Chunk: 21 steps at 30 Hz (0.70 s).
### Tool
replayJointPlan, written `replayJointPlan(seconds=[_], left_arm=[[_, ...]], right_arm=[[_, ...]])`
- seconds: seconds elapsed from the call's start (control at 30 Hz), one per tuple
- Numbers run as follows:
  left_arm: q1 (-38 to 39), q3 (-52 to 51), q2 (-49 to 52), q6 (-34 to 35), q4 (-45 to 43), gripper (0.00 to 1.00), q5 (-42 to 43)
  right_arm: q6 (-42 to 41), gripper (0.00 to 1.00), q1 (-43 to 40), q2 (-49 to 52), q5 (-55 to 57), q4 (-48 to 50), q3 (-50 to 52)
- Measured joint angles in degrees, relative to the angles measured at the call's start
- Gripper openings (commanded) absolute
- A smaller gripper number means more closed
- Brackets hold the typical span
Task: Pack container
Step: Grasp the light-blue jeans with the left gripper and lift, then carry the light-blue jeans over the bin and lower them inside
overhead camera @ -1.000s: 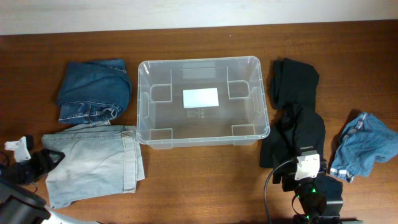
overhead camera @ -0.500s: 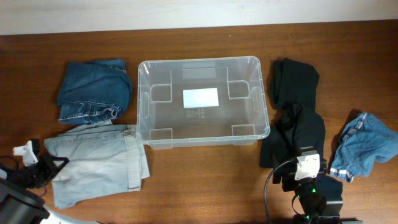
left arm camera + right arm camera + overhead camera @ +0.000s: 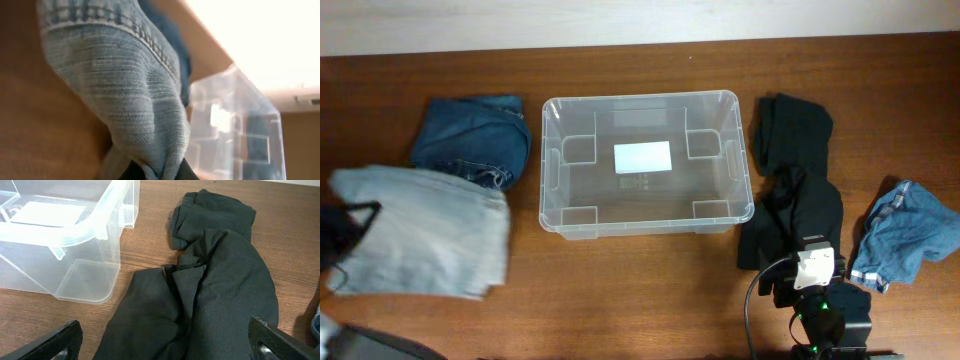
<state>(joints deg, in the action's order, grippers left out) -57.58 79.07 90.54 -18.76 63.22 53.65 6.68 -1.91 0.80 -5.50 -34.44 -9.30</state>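
The clear container (image 3: 640, 98) stands empty in the middle of the table, a white label on its bottom. My left gripper (image 3: 350, 225) at the table's left edge is shut on a light-blue denim garment (image 3: 430, 230), which hangs lifted and blurred. In the left wrist view the denim (image 3: 125, 90) is pinched between the black fingers (image 3: 135, 172), with the container (image 3: 235, 90) beyond it. My right gripper (image 3: 167, 345) stands open over a black garment (image 3: 220, 280) right of the container's corner (image 3: 85, 230); nothing lies between its fingers.
Dark blue jeans (image 3: 470, 140) lie folded left of the container, partly under the lifted denim. The black garment (image 3: 795, 180) stretches along the container's right side. A crumpled blue denim piece (image 3: 905, 235) lies at the far right.
My left gripper closed on the light denim garment and pulled it up and to the left, off the table. The right arm has not moved.
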Motion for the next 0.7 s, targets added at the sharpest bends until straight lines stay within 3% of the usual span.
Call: replayJointPlan(seconds=[0.2, 0.37, 0.53, 0.7], left_arm=[[0.87, 7.82, -13.16, 11.69, -3.41, 0.0, 8.44], [8.76, 8.04, -18.86, 23.89, -12.24, 0.01, 12.98], [23.74, 8.09, -20.65, 40.37, -33.27, 0.01, 13.55], [42.6, 8.15, -21.51, 46.1, -36.5, 0.01, 2.21]], right_arm=[[0.0, 0.99, 0.0, 0.0, 0.0, 0.02, 0.0], [0.0, 0.98, 0.0, 0.0, 0.0, 0.0, 0.0], [0.0, 0.99, 0.0, 0.0, -0.02, 0.0, 0.0], [0.02, 0.98, 0.0, 0.0, -0.02, 0.0, 0.0]])
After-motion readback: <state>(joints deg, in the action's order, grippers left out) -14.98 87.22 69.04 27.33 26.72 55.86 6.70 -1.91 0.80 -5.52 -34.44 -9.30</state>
